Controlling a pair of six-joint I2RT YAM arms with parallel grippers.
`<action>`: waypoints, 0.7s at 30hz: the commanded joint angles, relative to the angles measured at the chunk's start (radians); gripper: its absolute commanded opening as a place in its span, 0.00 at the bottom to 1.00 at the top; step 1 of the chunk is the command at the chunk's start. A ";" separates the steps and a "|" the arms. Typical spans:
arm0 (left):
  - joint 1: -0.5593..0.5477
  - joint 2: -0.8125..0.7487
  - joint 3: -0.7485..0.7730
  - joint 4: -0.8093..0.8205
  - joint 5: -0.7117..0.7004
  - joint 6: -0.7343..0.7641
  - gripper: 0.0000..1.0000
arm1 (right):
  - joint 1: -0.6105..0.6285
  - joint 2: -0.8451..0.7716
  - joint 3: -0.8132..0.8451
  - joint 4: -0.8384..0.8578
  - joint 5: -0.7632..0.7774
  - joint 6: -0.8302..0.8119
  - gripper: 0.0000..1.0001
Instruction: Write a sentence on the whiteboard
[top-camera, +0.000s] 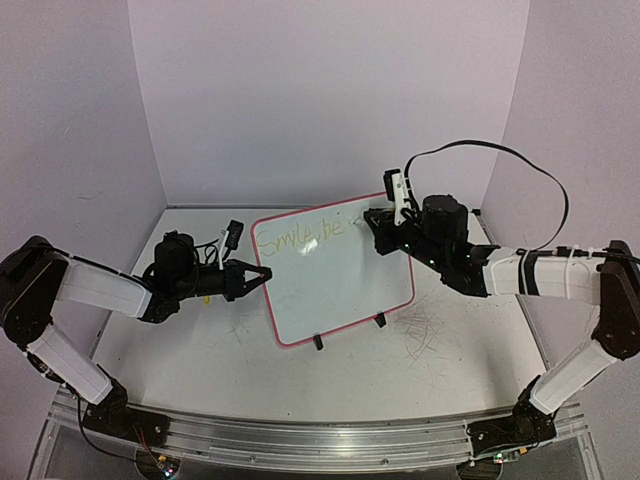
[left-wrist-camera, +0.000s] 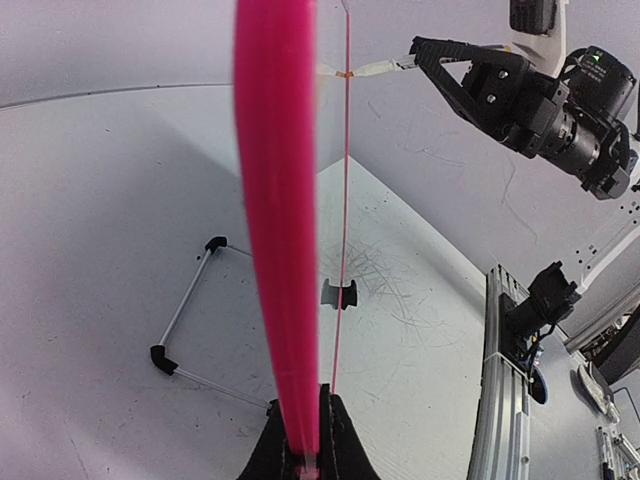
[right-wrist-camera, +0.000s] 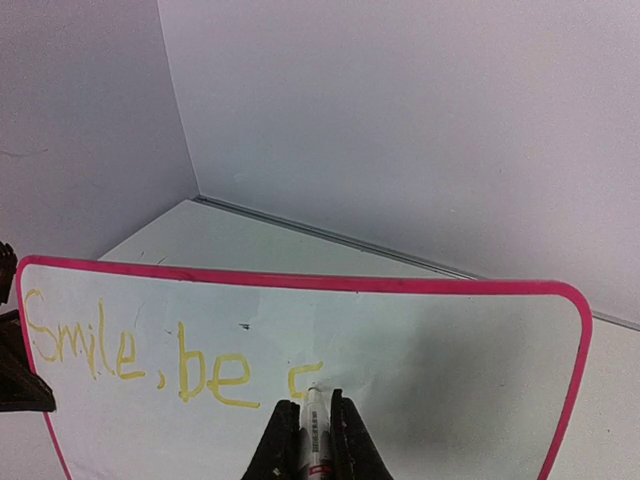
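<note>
The whiteboard (top-camera: 340, 280), white with a pink frame, stands tilted on two black clip feet (top-camera: 318, 342) mid-table. My left gripper (top-camera: 262, 273) is shut on its left edge; in the left wrist view the pink edge (left-wrist-camera: 278, 250) runs up from between the jaws of that gripper (left-wrist-camera: 305, 452). My right gripper (right-wrist-camera: 313, 420) is shut on a white marker (right-wrist-camera: 316, 430), whose tip touches the board. The sentence (right-wrist-camera: 140, 360) reads "Smile, be" in yellow, with a short curved stroke beginning at the marker tip. From above, the right gripper (top-camera: 378, 222) sits at the board's upper right.
A thin metal rod stand with black ends (left-wrist-camera: 190, 330) lies on the table behind the board. Old scribble marks (top-camera: 425, 325) cover the table at right. Walls close in the back and both sides. A black cable (top-camera: 520, 165) loops over the right arm.
</note>
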 joint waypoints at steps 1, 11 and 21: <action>0.006 -0.036 0.001 -0.006 -0.048 0.074 0.00 | -0.005 0.006 0.060 0.022 0.041 -0.012 0.00; 0.005 -0.031 0.003 -0.006 -0.046 0.077 0.00 | -0.005 0.018 0.056 0.023 0.025 0.000 0.00; 0.007 -0.032 0.002 -0.009 -0.048 0.079 0.00 | -0.005 -0.017 -0.023 0.001 0.019 0.031 0.00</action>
